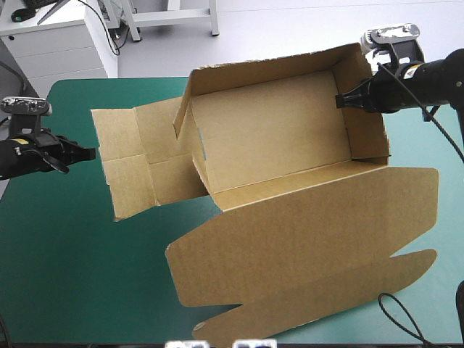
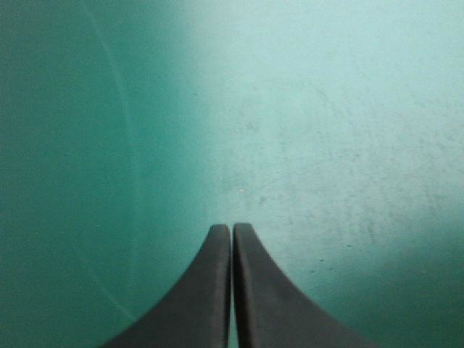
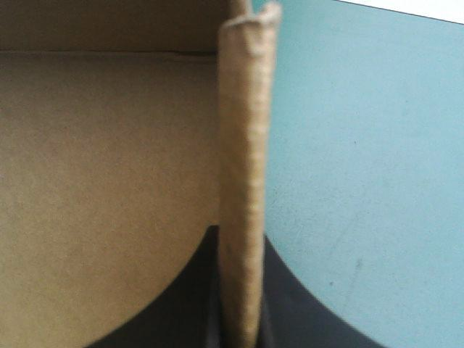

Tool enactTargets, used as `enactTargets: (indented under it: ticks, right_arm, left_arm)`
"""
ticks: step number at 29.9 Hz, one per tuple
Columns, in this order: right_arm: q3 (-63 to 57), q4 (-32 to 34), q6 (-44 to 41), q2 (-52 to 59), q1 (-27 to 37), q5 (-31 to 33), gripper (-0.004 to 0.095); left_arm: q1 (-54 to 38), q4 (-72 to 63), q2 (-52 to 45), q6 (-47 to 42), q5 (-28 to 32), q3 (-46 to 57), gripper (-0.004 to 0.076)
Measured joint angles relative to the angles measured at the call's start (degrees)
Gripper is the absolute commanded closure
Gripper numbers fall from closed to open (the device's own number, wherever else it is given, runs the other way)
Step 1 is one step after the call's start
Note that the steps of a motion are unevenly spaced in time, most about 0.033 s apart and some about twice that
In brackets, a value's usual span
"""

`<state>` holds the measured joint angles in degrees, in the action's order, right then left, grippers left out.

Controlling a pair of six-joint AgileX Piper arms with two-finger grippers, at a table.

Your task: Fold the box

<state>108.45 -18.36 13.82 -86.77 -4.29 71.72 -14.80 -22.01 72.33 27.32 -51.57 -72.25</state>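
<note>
The teal-green cover [image 1: 58,261] is bare at its left side. There the left gripper [image 1: 88,153] has its black fingers pressed together, just short of the box [image 1: 275,138]. The box lies mid-table as an open tray, long axis running left to right and lid flat toward the near edge. The right gripper [image 1: 339,100] pinches the tray's right wall.
</note>
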Motion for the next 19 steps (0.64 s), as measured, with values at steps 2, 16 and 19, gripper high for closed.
enactTargets:
  ticks: [2, 16, 19]
  right_arm:
    - [0.00, -0.22, 0.00, 0.10, 0.00, 0.00, 0.0927]
    - [0.00, -0.50, -0.11, 0.10, 0.00, 0.00, 0.0927]
    - [0.00, -0.43, -0.49, 0.10, 0.00, 0.00, 0.0927]
  left_arm:
    - [0.00, -4.01, 1.63, 0.00, -0.96, 0.00, 0.0731]
    - [1.51, -45.92, 10.13, 21.28, -17.57, 0.06, 0.0731]
    - [4.14, -48.51, 10.13, 23.64, -17.75, 0.06, 0.0731]
